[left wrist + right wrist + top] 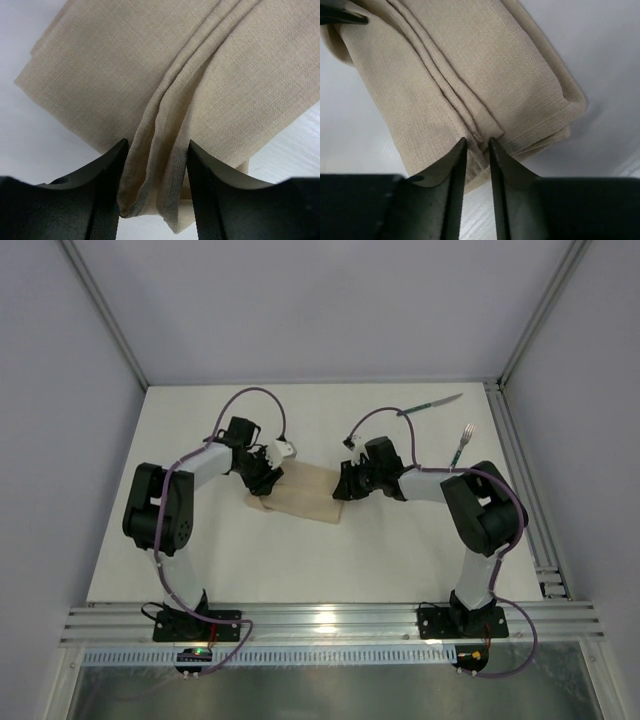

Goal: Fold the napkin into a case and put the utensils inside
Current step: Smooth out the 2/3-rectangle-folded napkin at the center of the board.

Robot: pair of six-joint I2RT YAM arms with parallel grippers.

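Observation:
The beige napkin (pixel 305 495) lies folded into a narrow oblong between both arms, its hemmed edges meeting in a ridge along the middle. My left gripper (pixel 262 472) is at its left end. In the left wrist view the napkin (pixel 100 65) has two loose hem folds lying between the open jaws of the left gripper (pixel 157 145). My right gripper (pixel 345 485) is at the right end. In the right wrist view the jaws of the right gripper (pixel 477 141) stand narrow, pinching the middle ridge of the napkin (pixel 510 65). The knife (pixel 430 405) and fork (pixel 462 445) lie at the back right.
The white table (pixel 330 560) is bounded by grey walls with a metal rail (pixel 520 480) along its right side. Both utensils lie behind the right arm's elbow (pixel 480 505), near that rail.

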